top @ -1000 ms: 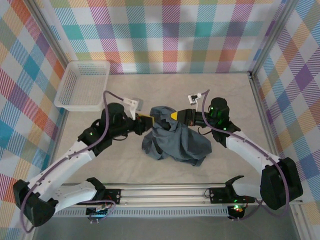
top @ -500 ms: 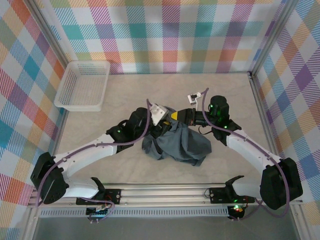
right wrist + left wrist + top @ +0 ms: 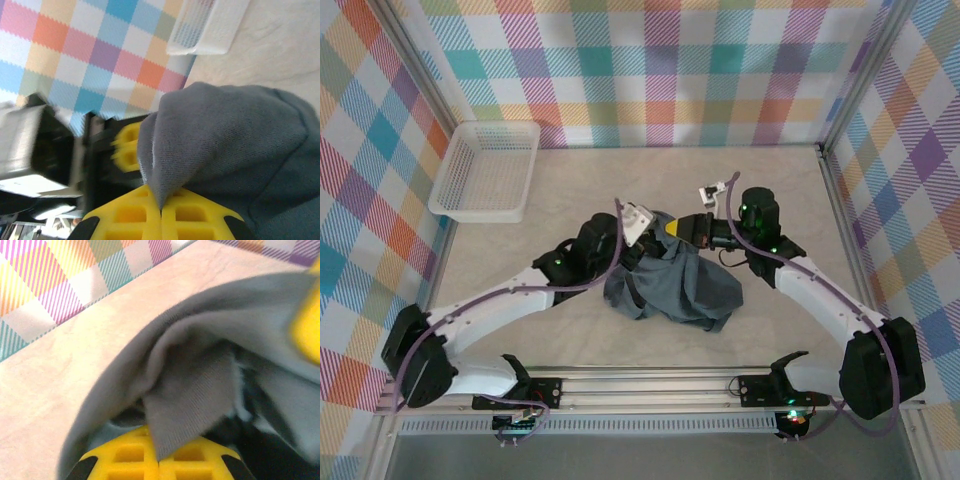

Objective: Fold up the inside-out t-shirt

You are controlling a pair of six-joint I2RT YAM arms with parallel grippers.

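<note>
Rail along the near edge of the table carries both arm bases. From there the left arm reaches in from the near left corner and the right arm from the near right corner, both bending toward the middle of the table.

Between them sits the inside-out t-shirt, a crumpled dark slate-grey bundle. Its lower part is spread on the table near the centre and its top is drawn up into a peak on the far side.

The left jaws are pressed together on a fold of that raised fabric. In the left wrist view the cloth runs straight down into the seam between the two yellow pads, with a ribbed edge hanging over them. The right jaws pinch the shirt too, just beside the left ones, and the right wrist view shows a point of grey cloth caught in the closed line between its own pads.

Farther back, in the far left corner of the table, a white mesh basket stands well apart from the shirt. Plaid walls close the table in behind and on both sides.
</note>
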